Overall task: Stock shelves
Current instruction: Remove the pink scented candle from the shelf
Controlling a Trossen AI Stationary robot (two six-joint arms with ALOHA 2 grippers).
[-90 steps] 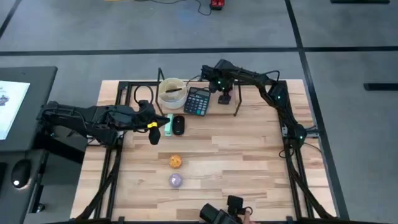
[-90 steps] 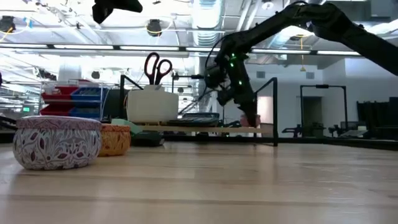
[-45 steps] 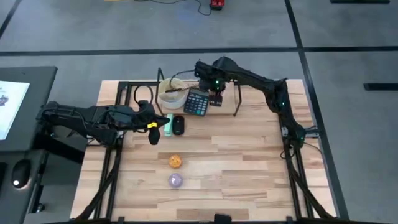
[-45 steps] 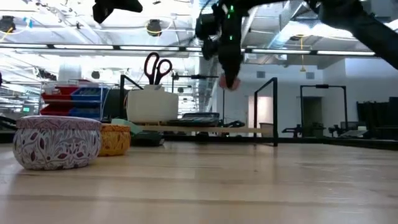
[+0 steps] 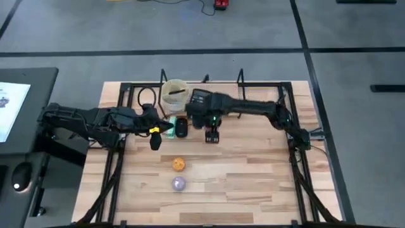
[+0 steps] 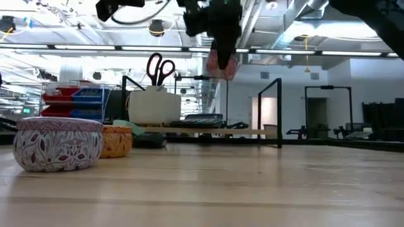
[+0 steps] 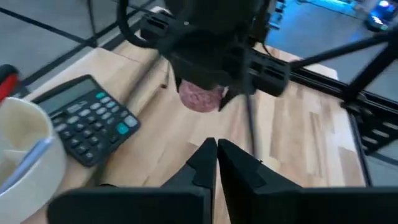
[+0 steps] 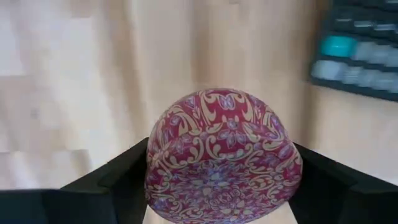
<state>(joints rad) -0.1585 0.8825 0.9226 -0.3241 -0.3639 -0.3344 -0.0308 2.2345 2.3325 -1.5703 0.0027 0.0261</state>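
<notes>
— Where's the red patterned tin (image 8: pixel 222 155)?

— Clamped in the right gripper (image 5: pixel 212 136), lifted high. A second ago it hung over the shelf (image 6: pixel 208 132); the arm has since swung out to hang past the rack's front edge, with the calculator (image 7: pixel 87 118) back behind it.

— And the left gripper (image 7: pixel 214 163)?

— Fingers pressed together, empty, parked beside the black mouse (image 5: pixel 181 127). Bare tabletop (image 5: pixel 253 171) lies open beneath the tin; orange (image 5: pixel 178 164) and purple tins (image 5: pixel 179 183) sit close together.
</notes>
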